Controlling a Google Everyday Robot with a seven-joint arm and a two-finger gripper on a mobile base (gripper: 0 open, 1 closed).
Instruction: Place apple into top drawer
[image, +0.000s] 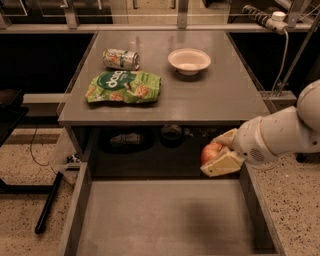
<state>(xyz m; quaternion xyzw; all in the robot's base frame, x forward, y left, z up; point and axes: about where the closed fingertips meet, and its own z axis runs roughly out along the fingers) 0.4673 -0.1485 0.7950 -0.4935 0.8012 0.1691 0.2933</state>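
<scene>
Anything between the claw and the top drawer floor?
Nothing. In the camera view the claw, shut on the apple, hangs over the right rear of the top drawer, whose floor beneath it is bare.

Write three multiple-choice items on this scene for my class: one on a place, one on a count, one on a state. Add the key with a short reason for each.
1. Where is the apple?
A. on the tabletop
B. on the floor
C. in the gripper, near the right rear corner of the top drawer

2. How many things lie on the table?
A. one
B. three
C. five

3. The top drawer is:
A. pulled open
B. shut
C. taken out

Key:
1 C: the gripper is shut on the apple, below the table's front edge.
2 B: a can, a green bag and a white bowl.
3 A: its grey bottom shows in front of the table.
</scene>
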